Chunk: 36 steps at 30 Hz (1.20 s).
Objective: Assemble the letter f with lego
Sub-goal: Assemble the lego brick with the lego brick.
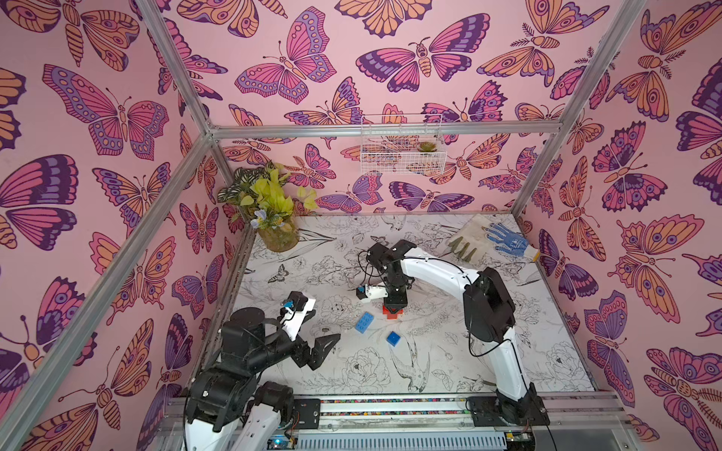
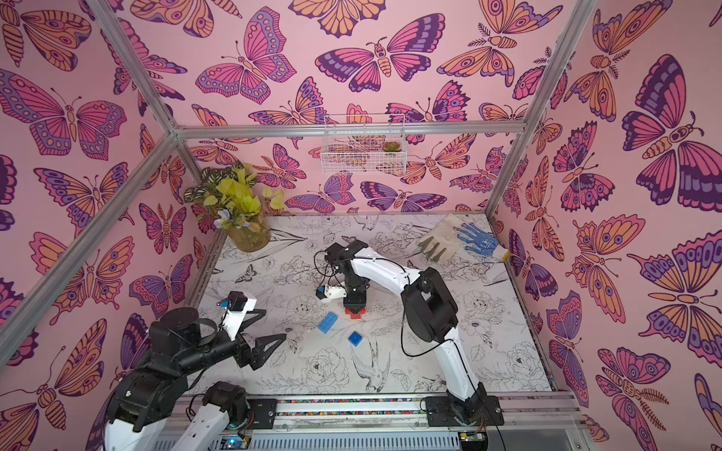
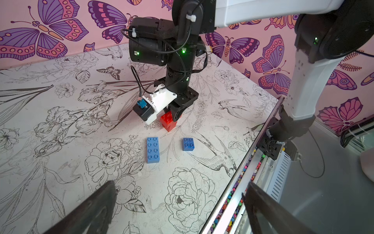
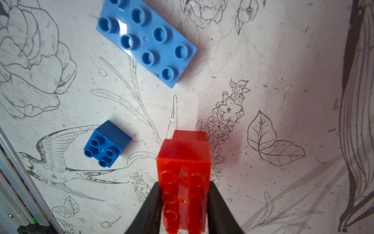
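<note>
My right gripper (image 1: 394, 306) (image 4: 184, 184) points straight down mid-table, shut on a long red lego brick (image 4: 183, 162) (image 3: 166, 118). That brick sits on top of a second red brick (image 4: 190, 134) (image 3: 169, 127), which rests on the table. A long light-blue brick (image 1: 364, 322) (image 3: 153, 150) (image 4: 145, 40) and a short dark-blue brick (image 1: 394, 338) (image 3: 188, 144) (image 4: 107, 143) lie loose, studs up, just in front of the red pair. My left gripper (image 1: 326, 324) (image 3: 180, 188) hovers open and empty, left of the long blue brick. No finished letter f shows.
A potted plant (image 1: 278, 234) stands in the back left corner. Work gloves (image 1: 496, 238) lie at the back right. A wire basket (image 1: 402, 150) hangs on the rear wall. A metal rail (image 1: 390, 406) runs along the front edge, and pink walls close in the sides.
</note>
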### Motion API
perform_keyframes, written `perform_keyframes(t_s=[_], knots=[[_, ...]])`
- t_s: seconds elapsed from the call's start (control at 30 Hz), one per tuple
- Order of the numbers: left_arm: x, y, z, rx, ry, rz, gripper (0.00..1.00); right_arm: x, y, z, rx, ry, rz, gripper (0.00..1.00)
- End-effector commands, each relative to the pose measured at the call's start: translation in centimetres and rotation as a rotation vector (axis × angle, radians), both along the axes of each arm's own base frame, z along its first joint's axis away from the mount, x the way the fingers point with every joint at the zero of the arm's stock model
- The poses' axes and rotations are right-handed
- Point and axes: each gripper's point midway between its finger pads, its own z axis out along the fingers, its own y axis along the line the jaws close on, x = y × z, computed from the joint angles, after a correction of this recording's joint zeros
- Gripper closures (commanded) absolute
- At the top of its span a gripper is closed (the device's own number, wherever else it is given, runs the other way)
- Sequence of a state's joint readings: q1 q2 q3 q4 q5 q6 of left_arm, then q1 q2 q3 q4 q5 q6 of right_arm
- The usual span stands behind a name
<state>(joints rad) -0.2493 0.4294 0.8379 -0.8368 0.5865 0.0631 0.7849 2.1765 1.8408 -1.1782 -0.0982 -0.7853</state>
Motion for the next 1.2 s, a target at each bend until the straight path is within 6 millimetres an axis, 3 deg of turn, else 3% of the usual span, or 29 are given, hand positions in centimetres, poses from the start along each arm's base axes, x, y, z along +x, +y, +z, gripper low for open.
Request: perform_keyframes(t_s=[0.0,0.37,0.77,1.17], knots=[[-0.1,-0.3,-0.2,-0.006,-0.004,-0.023,0.0,-1.4,-1.1,-2.7,-0.058,0.079,-0.021,0.75],[-0.1,-0.3,-0.1,-0.006,-0.005,-0.022,0.0,-1.1,-0.7,-1.1,-0.023,0.054,-0.035,0.64],[-0.1,-0.3,-0.1,-0.005,-0.005,-0.023,0.0,-1.2,-0.2,0.9,0.032,0.036,-0.033,0.6],[-0.1,-0.3,-0.1,-0.006,-0.006,-0.023,0.0,-1.0,-0.1,1.6,0.045,0.015,-0.041,0.53]])
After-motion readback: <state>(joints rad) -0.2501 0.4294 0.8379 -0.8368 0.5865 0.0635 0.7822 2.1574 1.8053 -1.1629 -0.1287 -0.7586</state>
